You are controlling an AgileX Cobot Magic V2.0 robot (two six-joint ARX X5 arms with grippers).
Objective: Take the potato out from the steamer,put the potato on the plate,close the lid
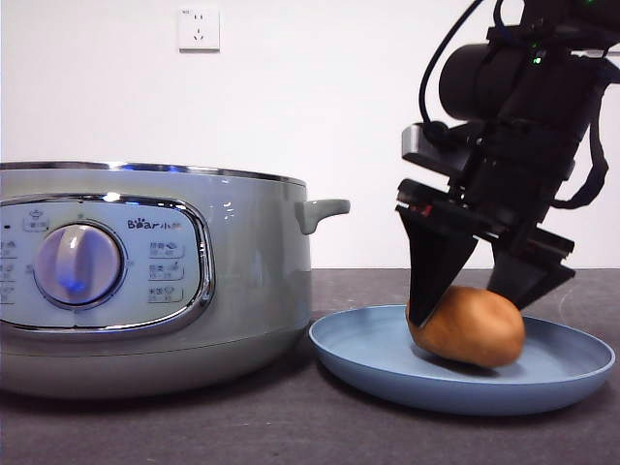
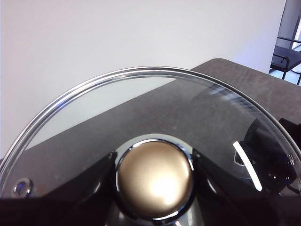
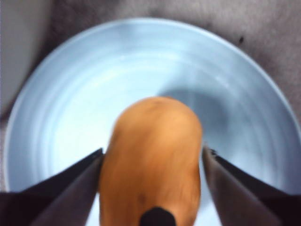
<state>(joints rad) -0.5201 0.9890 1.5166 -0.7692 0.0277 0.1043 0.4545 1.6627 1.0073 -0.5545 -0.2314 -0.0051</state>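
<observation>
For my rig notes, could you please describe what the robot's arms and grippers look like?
The right gripper is mostly black: two flat fingers tapering to wedge points, under a blocky wrist with a cylindrical housing, looping black cables and small green lights. Of the left gripper, only glossy black fingers show.

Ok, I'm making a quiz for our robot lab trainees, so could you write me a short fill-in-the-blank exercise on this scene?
1. The potato rests on the light blue ____.
2. The right gripper has one jaw on each side of the ____.
3. The left gripper holds the glass lid by its ____.
4. The steamer stands on the table with its lid ____.

Missing words: plate; potato; knob; off
</observation>
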